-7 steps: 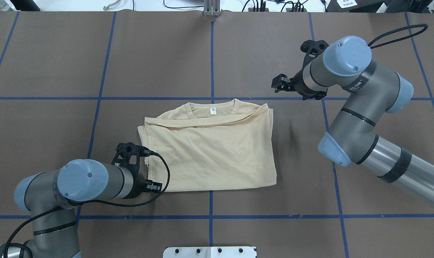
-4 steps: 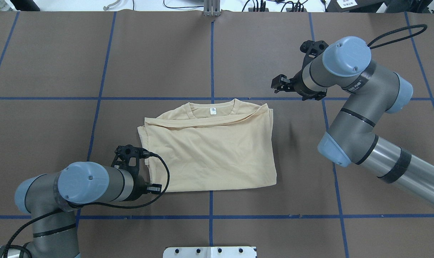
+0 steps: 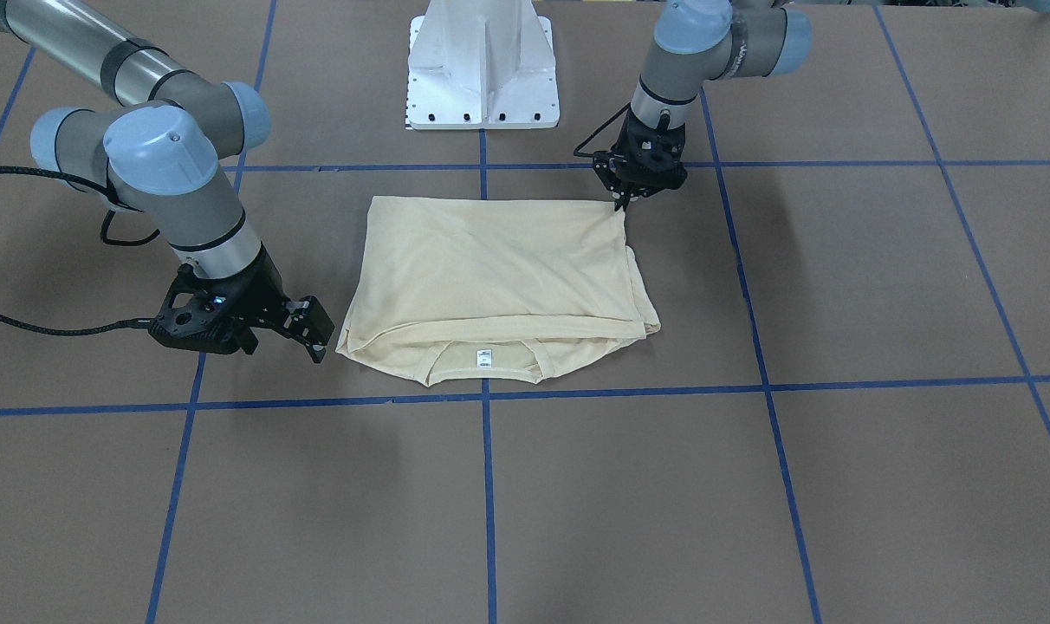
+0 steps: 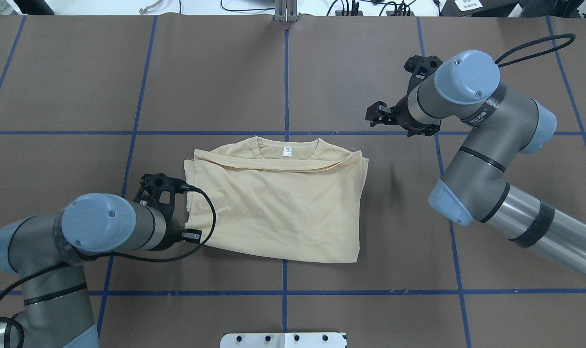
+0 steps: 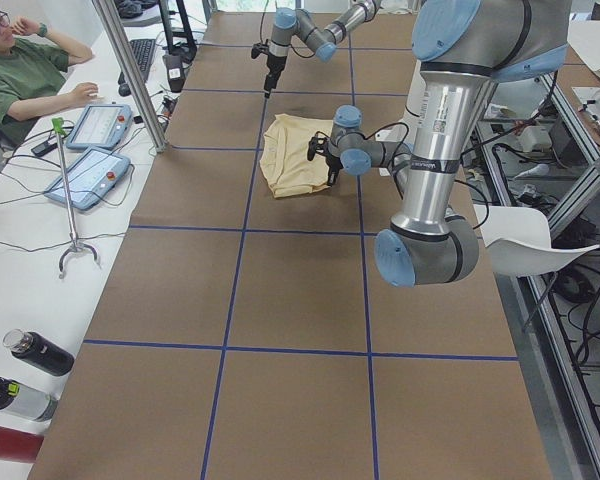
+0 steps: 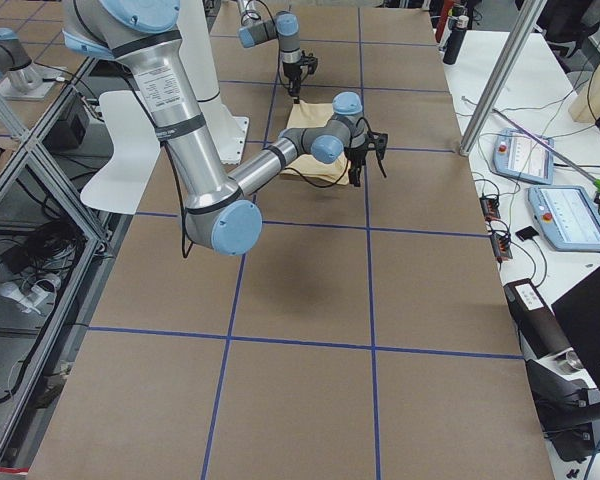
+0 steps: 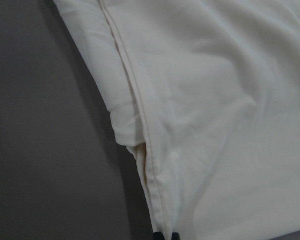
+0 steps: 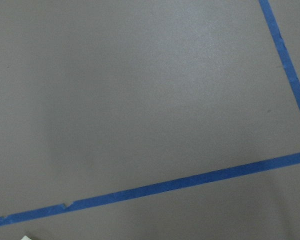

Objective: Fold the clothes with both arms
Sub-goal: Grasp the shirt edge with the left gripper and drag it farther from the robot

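You see the pale cream-yellow knit shirt (image 4: 278, 203) slid left, its corner pinched by the left gripper (image 4: 192, 236); right gripper (image 4: 375, 112) open, empty; neck label (image 4: 287, 151) unreadable.

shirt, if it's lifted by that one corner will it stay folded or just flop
Likely floppy: the shirt lies in soft creased layers, so it would probably sag and unfold. It seems light and thin, with stacked edges lying nearly flat. Pushed, it may bunch rather than slide on the matte table.
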Tool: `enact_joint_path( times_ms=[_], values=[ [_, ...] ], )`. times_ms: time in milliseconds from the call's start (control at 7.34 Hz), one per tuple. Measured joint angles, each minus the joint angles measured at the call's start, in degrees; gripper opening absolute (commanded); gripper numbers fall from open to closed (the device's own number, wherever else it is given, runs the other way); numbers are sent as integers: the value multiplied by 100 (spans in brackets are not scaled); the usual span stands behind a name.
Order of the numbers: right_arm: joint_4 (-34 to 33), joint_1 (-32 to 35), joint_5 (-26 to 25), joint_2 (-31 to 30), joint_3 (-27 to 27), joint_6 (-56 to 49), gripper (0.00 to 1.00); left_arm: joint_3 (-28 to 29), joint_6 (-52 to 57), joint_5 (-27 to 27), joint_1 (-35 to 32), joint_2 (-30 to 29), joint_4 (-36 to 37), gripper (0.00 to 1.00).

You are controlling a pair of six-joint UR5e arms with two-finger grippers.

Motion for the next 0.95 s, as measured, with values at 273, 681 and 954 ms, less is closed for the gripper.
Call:
enact_joint_path(
  times_ms=[273, 681, 954],
  values=[
    [5, -19, -2, 6, -7, 2, 99, 589, 885, 186, -682, -471, 157, 0],
    [6, -36, -16, 11, -27, 1, 99, 2830, 1923, 336, -1698, -1880, -697, 0],
    [6, -37, -23, 21, -32, 2, 99, 4108, 2732, 343, -2225, -2584, -1097, 0]
  ],
)
